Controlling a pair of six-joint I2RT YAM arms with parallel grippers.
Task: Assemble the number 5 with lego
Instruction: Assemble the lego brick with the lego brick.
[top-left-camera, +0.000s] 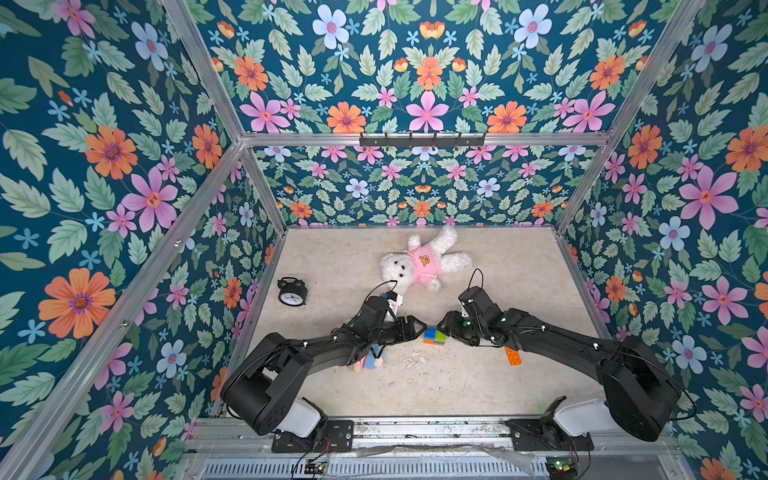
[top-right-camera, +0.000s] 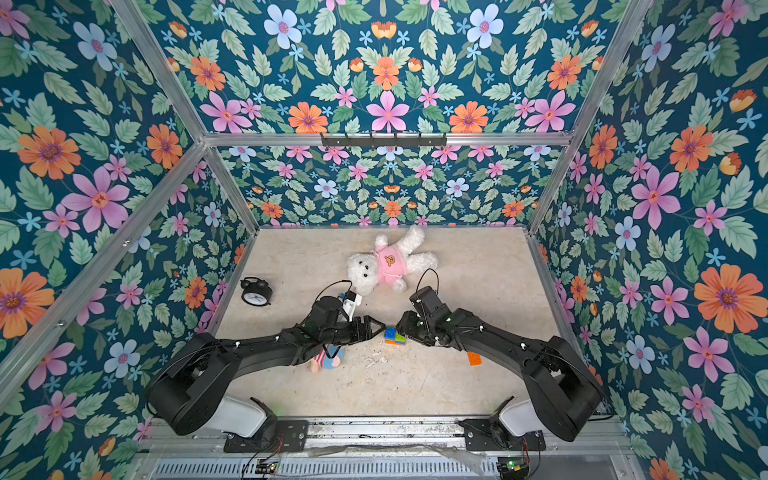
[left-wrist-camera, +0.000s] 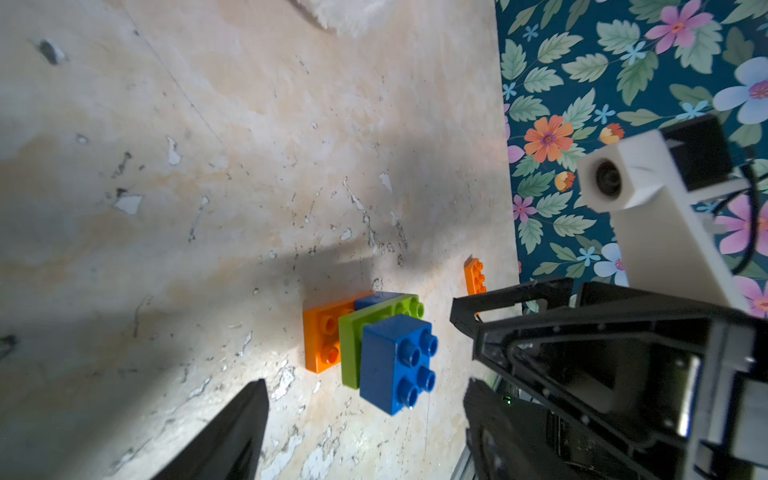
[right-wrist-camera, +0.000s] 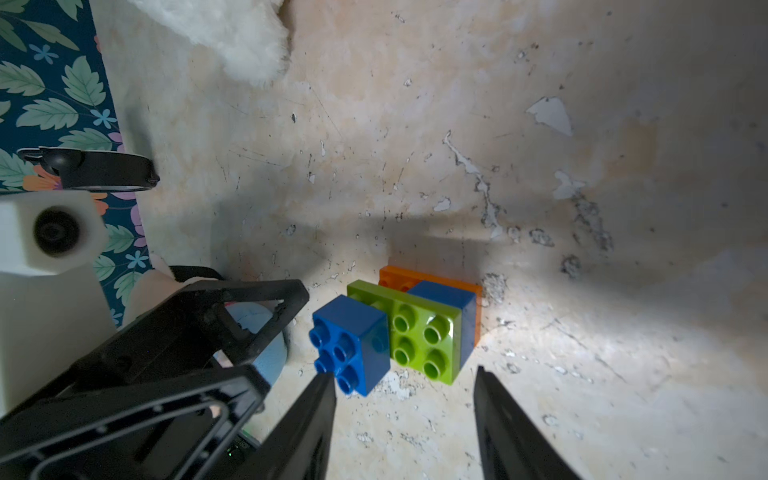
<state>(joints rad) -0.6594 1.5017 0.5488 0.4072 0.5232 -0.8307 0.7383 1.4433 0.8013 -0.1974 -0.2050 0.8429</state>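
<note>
Likely stiff, light, slick plastic, best pinched across the flat sides of the lego stack (top-left-camera: 434, 336) (never on studs); left claw (top-left-camera: 419, 328) and right claw (top-left-camera: 444, 328) both spread, empty.

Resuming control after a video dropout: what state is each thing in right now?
Left gripper: open, empty.
Right gripper: open, empty.
Brick stack: four bricks joined, resting on the table, unheld.
Loose orange brick: flat on the table, unattached.
Teddy bear: lying on its back.
Alarm clock: standing upright.
Small doll: lying partly under the left arm.
</note>
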